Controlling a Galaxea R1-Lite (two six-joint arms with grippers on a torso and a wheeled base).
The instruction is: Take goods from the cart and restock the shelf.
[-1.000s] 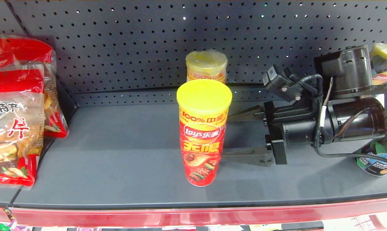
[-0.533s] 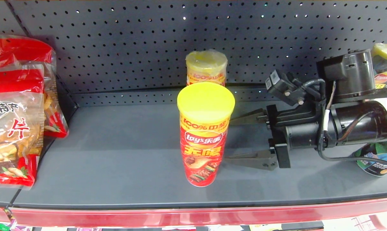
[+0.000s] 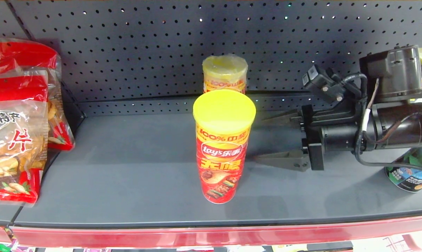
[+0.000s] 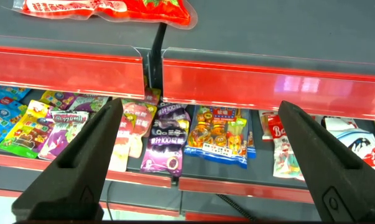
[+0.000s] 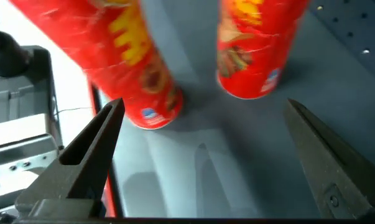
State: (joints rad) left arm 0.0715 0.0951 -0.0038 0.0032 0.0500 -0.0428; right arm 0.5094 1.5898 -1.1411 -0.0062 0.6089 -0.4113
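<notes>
**Change.** Over the last second the right gripper [image 3: 260, 140] pulls back sideways from the front can [image 3: 223, 147] and stays at the same height. Its fingertips were either side of the can's lower body. They are now just beside the can, and a gap shows between them and it. The can stands where it stood half a second ago, upright. We read this as the release being done: one item is placed, and the arm is free to go back to the cart for the next.

**Right gripper.** The fingers are spread wide, holding nothing and touching nothing. In the wrist view, bare shelf [image 3: 127, 182] shows between them. They lie level and point at the front can.

**Outward from it.**
- The front can is straight ahead of the fingertips, near the shelf's front lip.
- The back can [image 3: 225, 71] is ahead and off to the far side, close to the pegboard wall [image 3: 127, 52]. It stands apart from the front can.
- Behind the gripper, under the arm, a dark green tub [image 3: 405, 176] sits on the shelf.
- Well beyond both cans, at the opposite end of the shelf, lean red bags of snacks [image 3: 15, 122].

**Left gripper** [image 4: 201, 109]. The fingers are spread wide with nothing between them. It hangs before the lower shelves and faces packets lying there.

**Judgement.** The open shelf beside the cans looks to have room for more stock.
</notes>
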